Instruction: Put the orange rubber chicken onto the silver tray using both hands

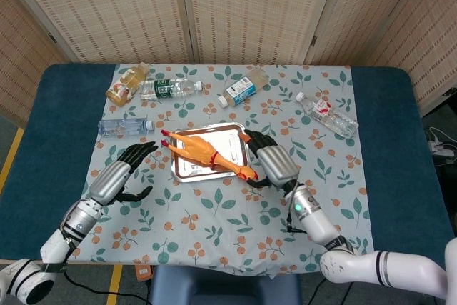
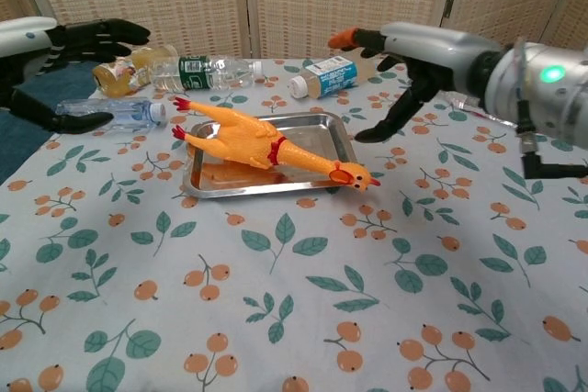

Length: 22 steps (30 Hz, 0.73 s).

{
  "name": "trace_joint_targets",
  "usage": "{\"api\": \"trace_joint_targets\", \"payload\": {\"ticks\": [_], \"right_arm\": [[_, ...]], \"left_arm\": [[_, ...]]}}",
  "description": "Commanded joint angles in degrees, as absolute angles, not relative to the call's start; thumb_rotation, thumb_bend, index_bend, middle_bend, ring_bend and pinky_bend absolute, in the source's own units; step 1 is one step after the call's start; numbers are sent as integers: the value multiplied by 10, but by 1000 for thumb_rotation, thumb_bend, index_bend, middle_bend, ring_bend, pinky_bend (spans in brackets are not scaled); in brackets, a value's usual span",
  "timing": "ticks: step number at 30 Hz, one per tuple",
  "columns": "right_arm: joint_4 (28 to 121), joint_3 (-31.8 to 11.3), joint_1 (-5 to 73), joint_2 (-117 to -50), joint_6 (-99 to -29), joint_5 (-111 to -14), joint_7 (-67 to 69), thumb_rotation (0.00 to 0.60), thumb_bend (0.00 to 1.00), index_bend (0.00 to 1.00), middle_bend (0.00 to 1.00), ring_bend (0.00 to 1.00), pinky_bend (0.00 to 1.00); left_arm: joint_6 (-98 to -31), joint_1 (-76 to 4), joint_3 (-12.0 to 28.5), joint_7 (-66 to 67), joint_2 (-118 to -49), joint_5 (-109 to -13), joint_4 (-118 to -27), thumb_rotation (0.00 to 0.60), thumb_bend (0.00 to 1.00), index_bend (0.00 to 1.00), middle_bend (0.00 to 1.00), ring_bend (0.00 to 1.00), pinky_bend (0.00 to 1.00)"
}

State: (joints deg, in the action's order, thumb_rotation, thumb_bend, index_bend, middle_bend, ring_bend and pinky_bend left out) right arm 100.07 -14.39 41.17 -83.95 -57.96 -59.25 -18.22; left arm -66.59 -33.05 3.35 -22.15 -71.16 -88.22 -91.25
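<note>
Looking at it, step: placing looked basically done, both hands were off the bird and clear of the tray, so what was left was pulling the arms out of the way, imo.
Tabletop: leaf-and-berry cloth [image 2: 276, 319] covered the near part, nothing on it up close.
Left hand: left hand [image 1: 120, 175] sat to the left of the tray, fingers spread, holding nothing, not touching anything I could see.
Right hand: right hand [image 1: 271, 162] was just right of the tray, fingers apart and empty, dark fingertips pointing toward the tray's corner.
Chicken: orange rubber chicken [image 2: 262, 149] lay diagonally across the silver tray [image 2: 335, 126], red feet poking over the far-left rim, head and beak hanging over the near-right rim onto the cloth.
Next move: if anything, a small nudge to get the head inside the rim, otherwise just retract; my guess only.
Further back: clear water bottle [image 1: 126, 126] lay left of the tray; behind it a juice bottle [image 1: 127, 83], a green-label bottle [image 1: 168, 88] and a blue-label bottle [image 1: 243, 86] all on their sides; another clear bottle [image 1: 327, 114] off to the far right.
Hard to tell: left hand was cut off at the frame edge in the chest view; couldn't tell whether the body sat flat on the tray floor or propped on the rim.
</note>
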Motion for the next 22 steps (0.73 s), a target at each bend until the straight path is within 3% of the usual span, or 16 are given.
{"api": "trace_joint_targets", "payload": {"ticks": [1, 4, 8, 13, 22], "right_arm": [[1074, -25, 272, -739, -750, -764, -180, 600, 131, 0, 0, 0, 109], [1050, 25, 204, -719, -836, -823, -190, 600, 131, 0, 0, 0, 107], [1005, 53, 139, -721, -896, -820, -225, 600, 131, 0, 0, 0, 47], [939, 57, 81, -735, -952, -829, -173, 600, 131, 0, 0, 0, 0], [939, 46, 57, -697, -966, -862, -109, 600, 131, 0, 0, 0, 0]], "left_arm": [[-758, -244, -8, -143, -712, -881, -869, 600, 392, 0, 0, 0, 0], [-811, -189, -25, -143, -718, -871, -827, 600, 404, 0, 0, 0, 0], [-834, -141, -43, -106, -717, -850, -783, 600, 404, 0, 0, 0, 0], [-856, -105, -56, 8, -697, -842, -807, 600, 398, 0, 0, 0, 0], [-916, -83, -49, -19, -686, -902, -824, 600, 396, 0, 0, 0, 0]]}}
